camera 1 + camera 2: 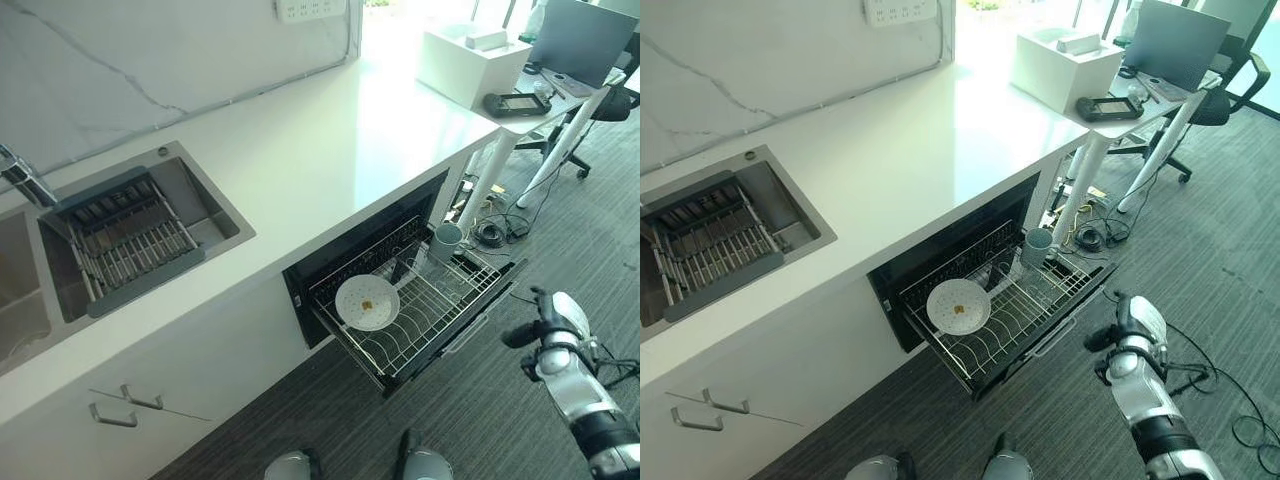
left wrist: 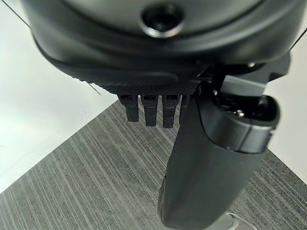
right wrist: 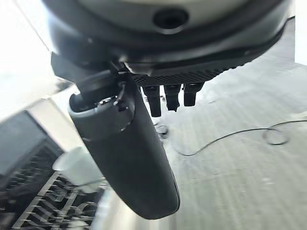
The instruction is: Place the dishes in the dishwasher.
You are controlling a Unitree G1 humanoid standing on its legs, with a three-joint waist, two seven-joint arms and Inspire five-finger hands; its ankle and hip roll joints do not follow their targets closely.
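No readable text, label, number or sign is showing anywhere; any print on the wall socket strip [image 1: 311, 9] is too small to read.

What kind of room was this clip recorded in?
Probably an office kitchenette: a white counter with a sink and a pulled-out dishwasher rack, beside a desk and an office chair.

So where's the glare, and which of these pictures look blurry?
Left eye view: daylight washes out the far end of the countertop. Right wrist view: the cup and rack behind the right robot hand look soft. Left wrist view: the left robot hand looms close.
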